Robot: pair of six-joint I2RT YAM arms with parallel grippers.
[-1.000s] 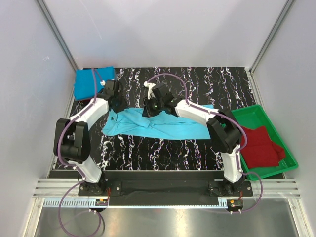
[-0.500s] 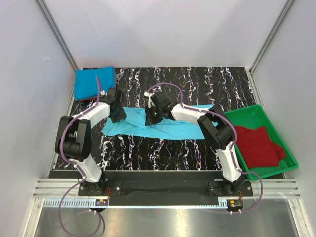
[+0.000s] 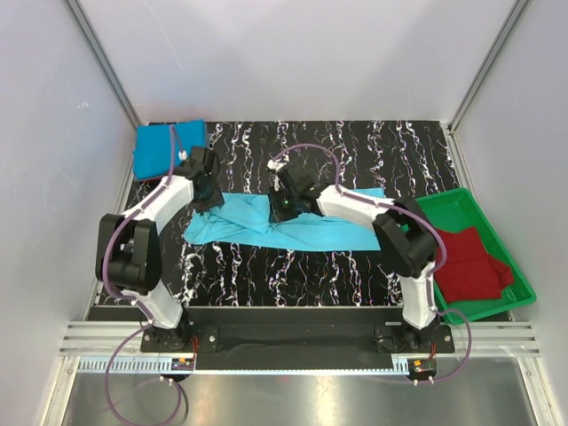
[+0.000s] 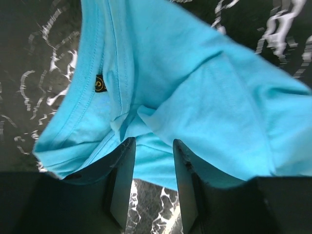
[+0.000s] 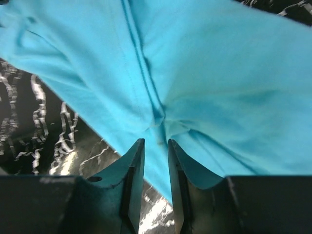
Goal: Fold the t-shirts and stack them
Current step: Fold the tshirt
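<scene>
A light turquoise t-shirt (image 3: 319,232) lies in a long crumpled band across the middle of the marbled table (image 3: 355,151). My left gripper (image 3: 209,193) hangs over its left end, at the collar (image 4: 85,83). The left jaws (image 4: 153,141) are apart, with cloth just past the tips and bare table between them. My right gripper (image 3: 286,206) is over the band's middle. The right jaws (image 5: 156,141) stand narrowly apart over a small pucker in the cloth (image 5: 219,63). A deeper blue t-shirt (image 3: 169,146) lies folded at the far left corner. A dark red t-shirt (image 3: 466,262) lies in the tray.
The green plastic tray (image 3: 453,202) sits at the table's right edge. White walls and metal posts close in the table at the back and sides. The arms' bases and a rail run along the near edge.
The right gripper came down toward the turquoise cloth on the table. Both grippers' jaws have parted a little. The right gripper has shifted slightly right, the left slightly toward the near edge.
</scene>
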